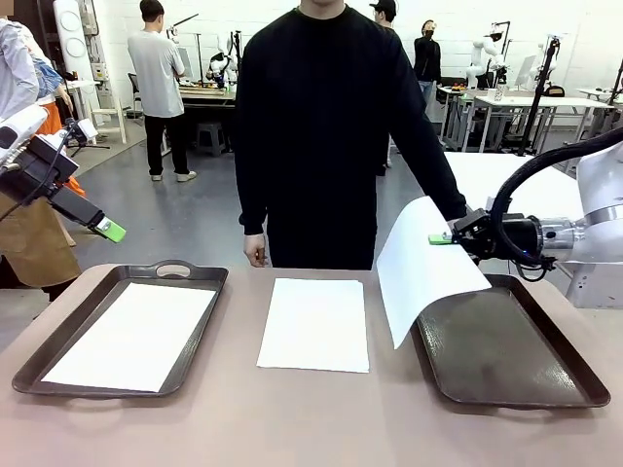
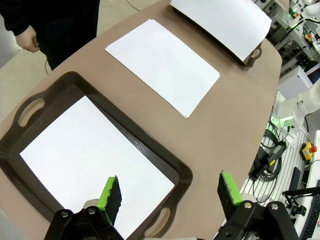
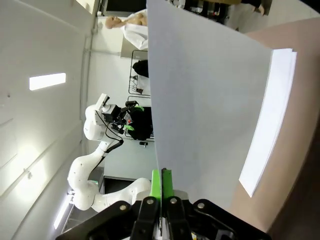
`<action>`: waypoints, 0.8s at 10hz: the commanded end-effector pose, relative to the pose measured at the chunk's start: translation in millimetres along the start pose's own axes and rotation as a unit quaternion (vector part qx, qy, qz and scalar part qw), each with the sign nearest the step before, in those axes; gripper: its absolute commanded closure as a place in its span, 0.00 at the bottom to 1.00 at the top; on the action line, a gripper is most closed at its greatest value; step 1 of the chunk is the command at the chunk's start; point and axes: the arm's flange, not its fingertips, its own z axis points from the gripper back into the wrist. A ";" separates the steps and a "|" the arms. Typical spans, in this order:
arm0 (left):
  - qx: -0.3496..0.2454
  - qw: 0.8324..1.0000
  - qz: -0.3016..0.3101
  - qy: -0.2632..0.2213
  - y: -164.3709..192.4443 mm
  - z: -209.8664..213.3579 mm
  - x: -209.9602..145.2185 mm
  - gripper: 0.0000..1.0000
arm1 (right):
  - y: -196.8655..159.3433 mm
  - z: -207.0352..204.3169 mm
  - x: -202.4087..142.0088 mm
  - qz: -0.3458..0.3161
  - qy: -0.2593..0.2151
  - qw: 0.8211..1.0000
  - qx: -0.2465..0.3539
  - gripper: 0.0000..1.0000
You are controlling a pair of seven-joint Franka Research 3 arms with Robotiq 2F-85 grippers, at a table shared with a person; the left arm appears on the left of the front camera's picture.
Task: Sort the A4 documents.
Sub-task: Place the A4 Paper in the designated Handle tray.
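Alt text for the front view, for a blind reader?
The right end effector, shut, holds a white sheet up over the left edge of the right tray. A second sheet lies in the left tray, a third sheet on the table between the trays; a person stands behind.

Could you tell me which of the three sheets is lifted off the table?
The sheet above the right tray, pinched by the right gripper; the others lie flat: one in the left tray, one on the table.
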 end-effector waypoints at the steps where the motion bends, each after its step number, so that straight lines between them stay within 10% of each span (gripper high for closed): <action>1: -0.002 1.000 -0.005 0.001 -0.6 -0.6 -0.1 0.00 | -2.0 20.2 -0.2 0.018 -0.001 1.000 0.004 0.99; 8: -0.002 1.000 -0.005 0.001 -0.6 -0.6 -0.1 0.00 | -68.2 56.4 -3.9 -0.028 0.002 1.000 -0.001 0.99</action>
